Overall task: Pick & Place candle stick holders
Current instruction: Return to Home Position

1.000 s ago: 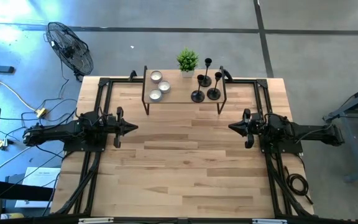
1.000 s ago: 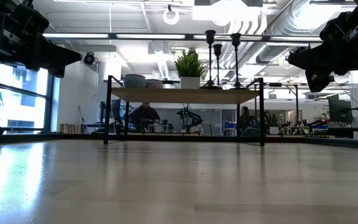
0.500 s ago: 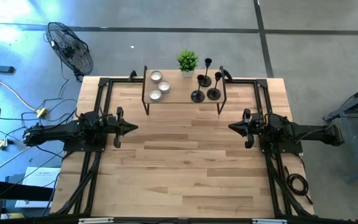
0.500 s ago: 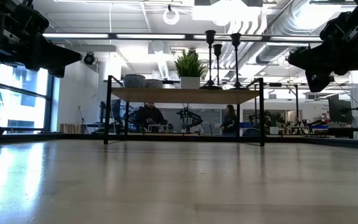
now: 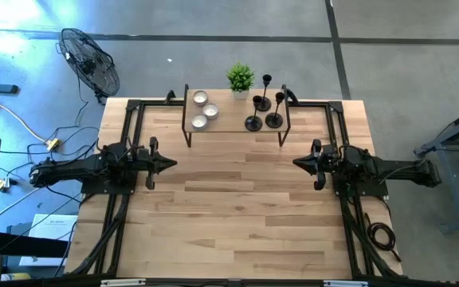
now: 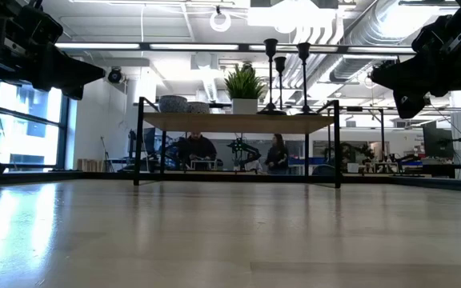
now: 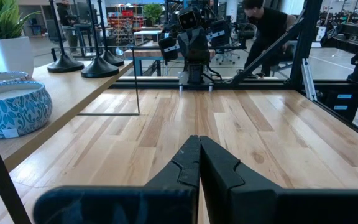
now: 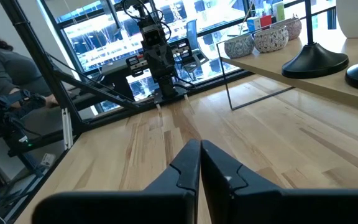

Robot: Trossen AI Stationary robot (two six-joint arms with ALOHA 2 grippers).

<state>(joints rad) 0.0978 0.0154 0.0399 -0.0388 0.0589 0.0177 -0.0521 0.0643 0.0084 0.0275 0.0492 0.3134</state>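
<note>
The three black candlestick holders [image 5: 253, 123] stand grouped on the right end of a small wooden shelf with black metal legs [image 5: 231, 127]. The shelf sits at the far edge of the bench, about midway along it. Each holder is upright: round flared base flat on the shelf board, slim stem straight up, long axis vertical. The low view shows their differing heights. Two bases sit close to the shelf's front edge and its right end frame.

The shelf's left end carries three round candle tins [image 5: 204, 110]. A small green plant in a white pot [image 5: 240, 77] is at the back middle.

In front of the shelf the light plank bench [image 5: 237, 207] lies open across the whole span between the arms. The left gripper [image 5: 171, 163] hangs over the bench's left side, pointing inward, its fingers [image 7: 185, 163] pressed together on nothing. The right gripper [image 5: 296, 163] faces it from the right side, its fingers [image 8: 219, 168] likewise clenched and empty. Both are well apart from the shelf.
</note>
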